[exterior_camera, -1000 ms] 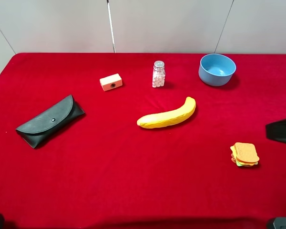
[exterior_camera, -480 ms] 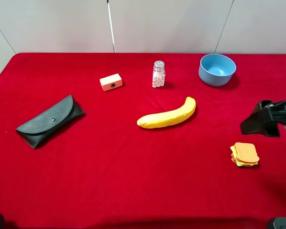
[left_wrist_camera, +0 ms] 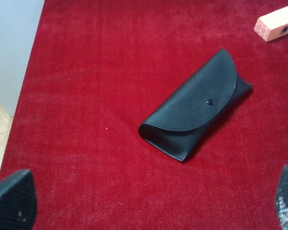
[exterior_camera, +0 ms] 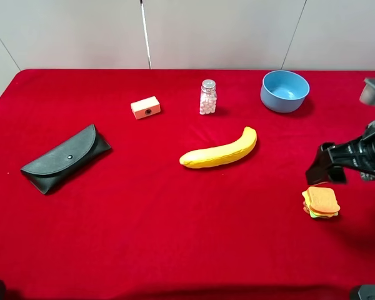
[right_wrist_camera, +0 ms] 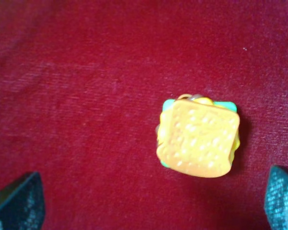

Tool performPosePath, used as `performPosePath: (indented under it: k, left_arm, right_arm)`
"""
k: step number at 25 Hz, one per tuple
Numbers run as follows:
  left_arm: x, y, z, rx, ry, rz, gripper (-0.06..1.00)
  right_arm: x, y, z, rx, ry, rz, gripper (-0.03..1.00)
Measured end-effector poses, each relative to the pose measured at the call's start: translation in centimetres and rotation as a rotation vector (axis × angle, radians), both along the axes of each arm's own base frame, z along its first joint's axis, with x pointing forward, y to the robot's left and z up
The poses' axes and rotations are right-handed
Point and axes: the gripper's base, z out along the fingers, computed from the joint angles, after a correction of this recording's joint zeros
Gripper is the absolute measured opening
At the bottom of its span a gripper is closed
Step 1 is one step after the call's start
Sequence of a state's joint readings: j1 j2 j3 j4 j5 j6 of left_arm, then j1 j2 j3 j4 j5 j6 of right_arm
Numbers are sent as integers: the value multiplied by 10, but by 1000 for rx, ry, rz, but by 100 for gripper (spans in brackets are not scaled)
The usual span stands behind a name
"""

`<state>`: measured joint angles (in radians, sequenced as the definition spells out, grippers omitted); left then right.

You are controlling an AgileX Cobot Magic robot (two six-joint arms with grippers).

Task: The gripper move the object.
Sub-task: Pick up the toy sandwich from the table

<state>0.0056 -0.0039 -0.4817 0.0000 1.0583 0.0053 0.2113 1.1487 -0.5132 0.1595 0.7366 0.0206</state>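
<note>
Listing from the right side of the table: right gripper [exterior_camera: 326, 165], black, jaws spread wide and grasping nothing, hanging over the red cloth [exterior_camera: 175, 244] just beyond the toy sandwich [exterior_camera: 320, 202] in the high view. The toy sandwich lies flat on the cloth at the near right of the table, tan-orange slice uppermost, with green and yellow layers showing at its edges. In the right wrist view it sits ahead of the two dark fingertips [right_wrist_camera: 19, 203], closer to one than the other and touching neither. A yellow banana [exterior_camera: 220, 150] lies on its side near the middle of the table, well apart from the sandwich. A blue bowl [exterior_camera: 285, 91] stands upright at the far right. A small clear bottle [exterior_camera: 207, 97], silver-capped and filled with white beads, stands upright at the far middle. A pink block [exterior_camera: 145, 107] with a dark hole in one face lies left of the bottle. A black case [exterior_camera: 65, 159], flap closed over a snap, lies flat on the left side. The left gripper [left_wrist_camera: 149, 203] has its jaws parted wide and empty, above bare cloth near the case.
</note>
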Motion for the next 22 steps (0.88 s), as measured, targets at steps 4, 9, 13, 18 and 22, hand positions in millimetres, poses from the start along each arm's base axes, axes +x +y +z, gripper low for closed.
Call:
performPosePath:
  k: [4, 9, 13, 18, 22]
  left_arm:
    - [0, 0, 0, 0, 0, 0, 99]
    - [0, 0, 0, 0, 0, 0, 99]
    - [0, 0, 0, 0, 0, 0, 99]
    - [0, 0, 0, 0, 0, 0, 99]
    - [0, 0, 0, 0, 0, 0, 99]
  right_arm:
    - [-7, -2, -13, -4, 11, -13, 69]
    - [-10, -3, -20, -6, 8, -18, 69]
    - [-8, -3, -23, -8, 7, -21, 69]
    - [-4, -3, -42, -22, 45, -35, 69]
    - [-1, -3, -52, -33, 85, -54, 69]
